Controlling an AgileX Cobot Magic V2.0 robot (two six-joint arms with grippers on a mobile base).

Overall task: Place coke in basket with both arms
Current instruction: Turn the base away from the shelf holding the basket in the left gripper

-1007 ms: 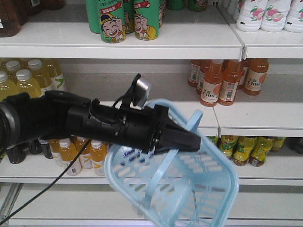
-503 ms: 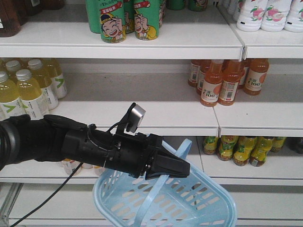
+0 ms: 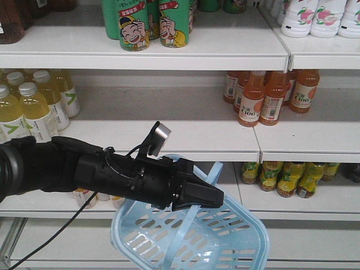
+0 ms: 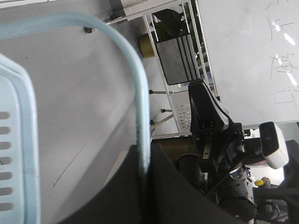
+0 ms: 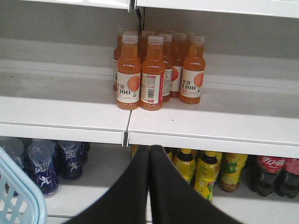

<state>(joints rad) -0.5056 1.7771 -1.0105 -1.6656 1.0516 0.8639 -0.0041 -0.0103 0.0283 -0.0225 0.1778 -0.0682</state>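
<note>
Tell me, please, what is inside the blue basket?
The basket shows only its bare slotted floor and walls, no can. The left gripper, shut on the handle, hides part of the interior.

The left arm stretches level, its wrist camera on top, and the left pincer is clamped on the handle of the basket. Right of the basket, the right pincer has its jaws pressed together, empty.

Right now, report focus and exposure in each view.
Front view: evenly lit, white shelves sharp, white bottles top right nearly washed out. Left wrist view: turned sideways, light blue plastic shopping basket and left black pincer blurred close up. Right wrist view: orange juice bottles crisp, right black pincer soft.
</note>
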